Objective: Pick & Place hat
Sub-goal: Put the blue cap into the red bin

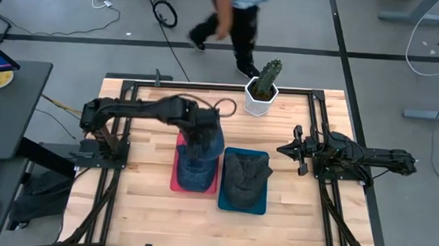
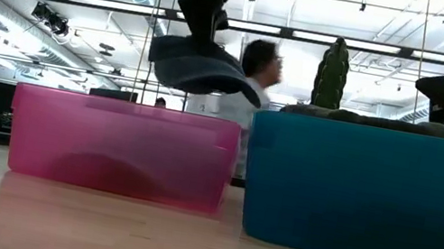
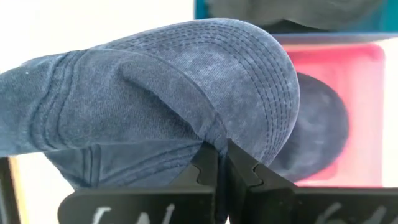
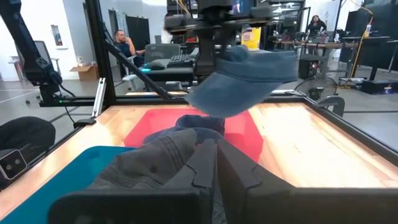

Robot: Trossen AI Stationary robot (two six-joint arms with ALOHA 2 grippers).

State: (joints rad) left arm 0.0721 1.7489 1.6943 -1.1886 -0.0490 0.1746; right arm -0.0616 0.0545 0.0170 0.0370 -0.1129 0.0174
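Note:
My left gripper (image 2: 204,34) hangs over the pink tray (image 2: 117,147), shut on a blue denim cap (image 2: 200,68), which also shows in the high view (image 1: 201,156) and the right wrist view (image 4: 242,81). A second dark blue cap (image 3: 320,124) lies in the pink tray beneath it. A dark grey cap (image 1: 245,177) rests in the blue tray (image 1: 226,202) beside the pink one. My right gripper (image 1: 289,151) waits shut to the right of the blue tray, touching nothing. My left gripper pinches the denim cap between its two fingers at the fold where brim meets crown (image 3: 214,134). The fingers come from above, pointing down. The cap is lifted clear of the pink tray and hangs below the fingers, its stitched brim (image 3: 255,56) jutting out sideways.
A potted cactus (image 1: 264,84) stands at the table's far edge, behind the blue tray. A person (image 1: 232,18) walks past beyond the far edge. Bare wood lies at the near side of both trays and between the blue tray and my right arm.

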